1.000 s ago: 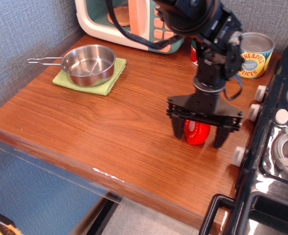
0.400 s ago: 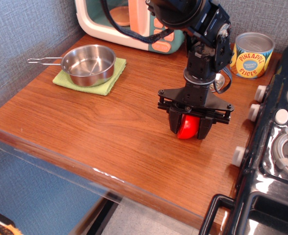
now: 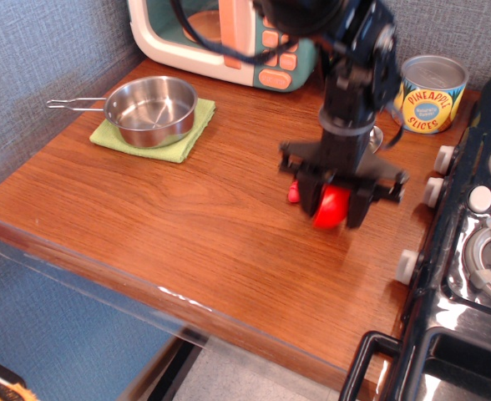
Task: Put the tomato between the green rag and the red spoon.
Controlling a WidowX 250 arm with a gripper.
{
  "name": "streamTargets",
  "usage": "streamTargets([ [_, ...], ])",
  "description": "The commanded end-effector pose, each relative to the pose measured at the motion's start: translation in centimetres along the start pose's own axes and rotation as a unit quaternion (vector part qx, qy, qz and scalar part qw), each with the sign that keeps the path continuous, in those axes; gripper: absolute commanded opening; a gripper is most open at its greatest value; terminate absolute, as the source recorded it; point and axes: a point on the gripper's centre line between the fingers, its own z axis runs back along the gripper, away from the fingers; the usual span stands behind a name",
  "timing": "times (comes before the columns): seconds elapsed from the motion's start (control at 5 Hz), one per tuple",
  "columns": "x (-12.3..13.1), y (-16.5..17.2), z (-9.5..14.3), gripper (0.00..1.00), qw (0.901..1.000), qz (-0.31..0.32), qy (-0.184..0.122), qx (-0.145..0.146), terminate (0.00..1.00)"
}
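Note:
My gripper (image 3: pixel 332 209) is shut on the tomato (image 3: pixel 331 209), a glossy red piece held between the black fingers just above the wooden counter, right of centre. The picture is blurred there. A small red end (image 3: pixel 294 194) shows just left of the fingers and looks like the red spoon's handle. The spoon's metal bowl shows just right of the gripper; its middle is hidden behind the gripper and arm. The green rag (image 3: pixel 185 140) lies at the far left of the counter under a steel pan (image 3: pixel 152 107), well apart from the gripper.
A toy microwave (image 3: pixel 220 38) stands at the back. A pineapple can (image 3: pixel 429 93) stands at the back right. A black toy stove (image 3: pixel 479 251) with white knobs borders the counter's right side. The counter's front edge (image 3: pixel 145 280) runs diagonally below.
The gripper was open around the tomato on the counter, then closed on it. It now holds the tomato slightly higher and a little to the right.

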Motion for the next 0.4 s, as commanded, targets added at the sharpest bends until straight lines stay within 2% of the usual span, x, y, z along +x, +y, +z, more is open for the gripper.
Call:
streamTargets([
  [0.0, 4.6, 3.7, 5.7, 0.0, 0.9962, 0.006, -0.083, 0.024, 0.0],
  [0.2, 4.9, 8.1, 2.7, 0.0, 0.9976, 0.046, -0.031, 0.042, 0.0],
])
